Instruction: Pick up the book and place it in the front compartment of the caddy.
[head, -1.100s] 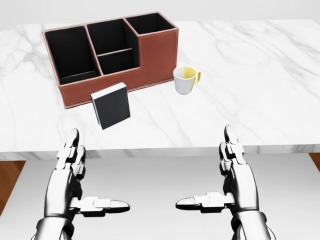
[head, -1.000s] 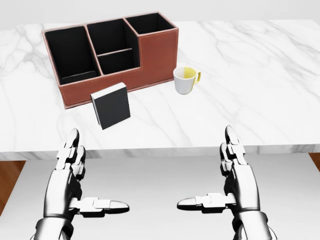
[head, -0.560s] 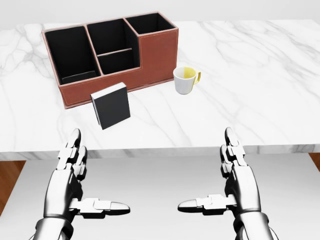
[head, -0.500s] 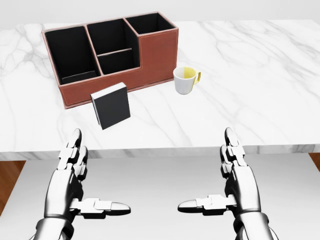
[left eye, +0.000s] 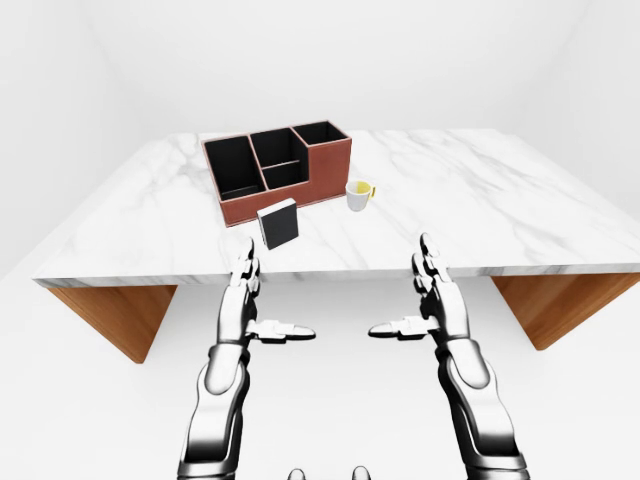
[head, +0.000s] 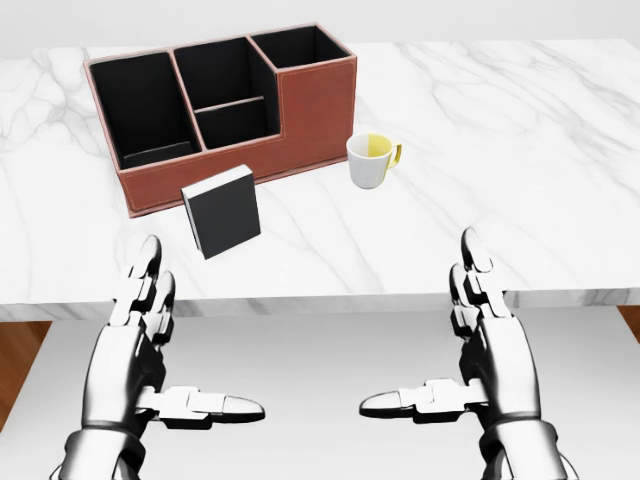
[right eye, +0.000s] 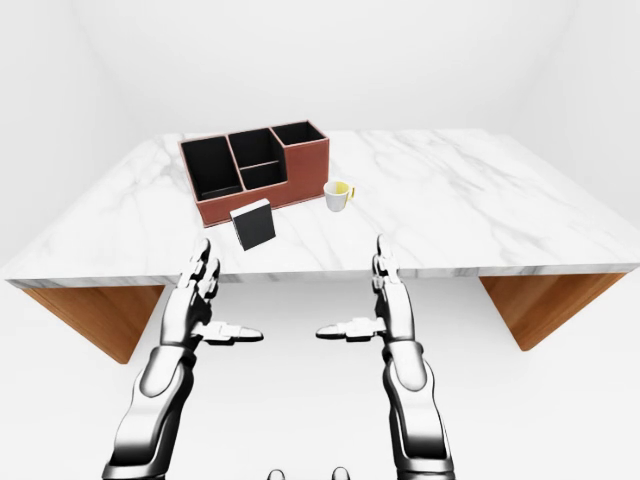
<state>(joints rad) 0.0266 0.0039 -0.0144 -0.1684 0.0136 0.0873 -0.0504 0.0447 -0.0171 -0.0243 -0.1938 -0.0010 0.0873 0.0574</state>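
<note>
Both hands, the left hand (head: 140, 345) and the right hand (head: 485, 350), hovered empty below the near edge of the marble table (head: 520, 180), fingers spread straight and thumbs pointing toward each other, touching nothing. Farther in, the black book (head: 222, 211) stood upright on the tabletop just beside the near wall of the brown caddy (head: 300, 110), with a white mug (head: 369, 161) to its right. Only the eye views took in the whole table with its wooden supports (left eye: 110, 315) and the white walls beyond, which the head view cropped out.
</note>
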